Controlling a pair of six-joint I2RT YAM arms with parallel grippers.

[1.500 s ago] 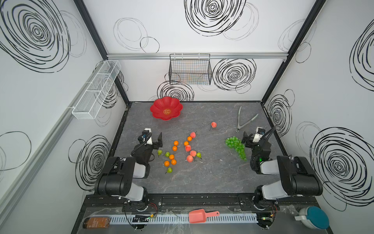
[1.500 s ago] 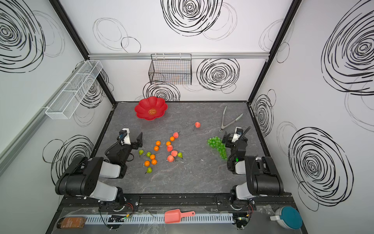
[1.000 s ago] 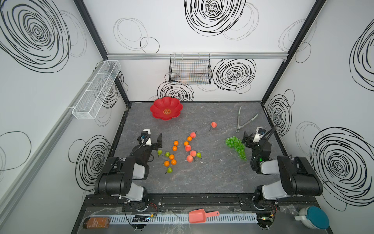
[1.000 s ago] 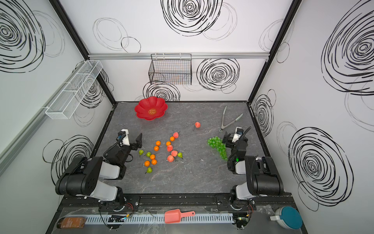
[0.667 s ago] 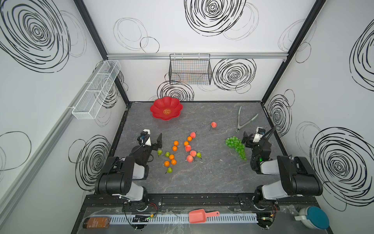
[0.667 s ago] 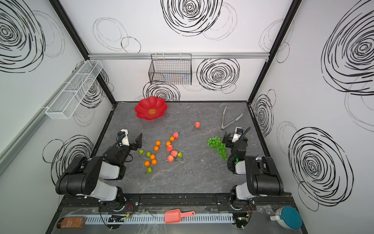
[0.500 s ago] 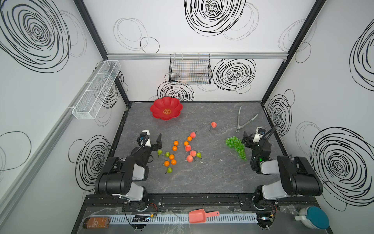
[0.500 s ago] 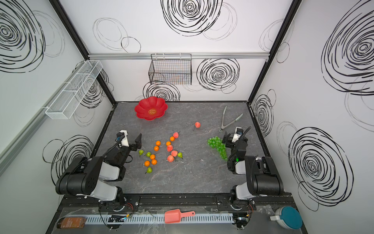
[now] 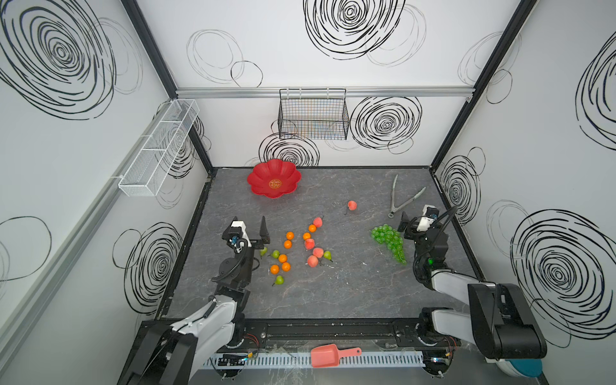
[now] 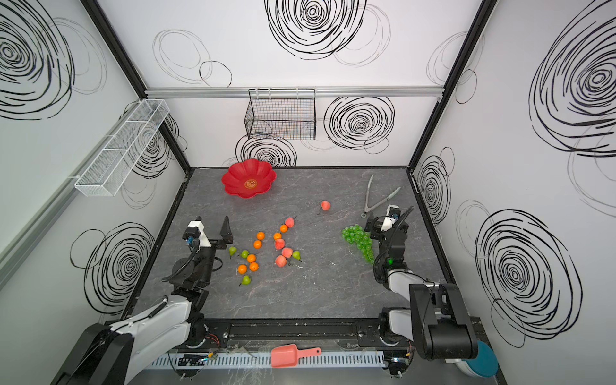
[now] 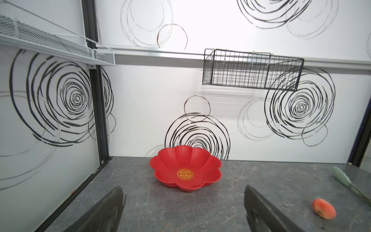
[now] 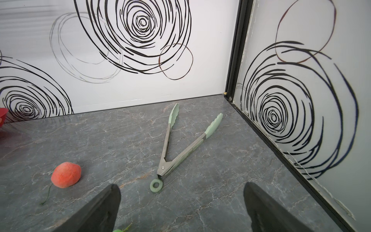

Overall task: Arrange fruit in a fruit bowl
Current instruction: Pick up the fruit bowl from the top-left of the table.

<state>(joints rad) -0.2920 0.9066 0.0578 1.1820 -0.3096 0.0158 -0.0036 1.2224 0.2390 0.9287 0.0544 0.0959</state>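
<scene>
The red scalloped fruit bowl [image 9: 274, 178] [image 10: 248, 178] [image 11: 185, 167] stands at the back left with nothing in it. The fruit lies loose mid-table: orange tangerines [image 9: 289, 235], pink peaches [image 9: 309, 243], green pears [image 9: 279, 280] and, to the right, a grape bunch [image 9: 388, 241]. One peach [image 9: 352, 205] [image 12: 65, 177] lies apart, further back. My left gripper [image 9: 250, 228] [image 11: 183, 197] is open and holds nothing, just left of the pears, facing the bowl. The right gripper [image 9: 416, 220] [image 12: 180, 192] is open and holds nothing, beside the grapes.
Green-tipped metal tongs [image 9: 403, 200] [image 12: 180, 144] lie spread at the back right, just ahead of the right gripper. A black wire basket [image 9: 313, 116] hangs on the back wall and a white mesh shelf [image 9: 156, 150] on the left wall. A pink scoop [image 9: 330, 355] lies beyond the front rail.
The left wrist has shifted slightly toward the near side, jaws still open. The right arm's elbow has moved lower and nearer the front; the fruit has not moved.
</scene>
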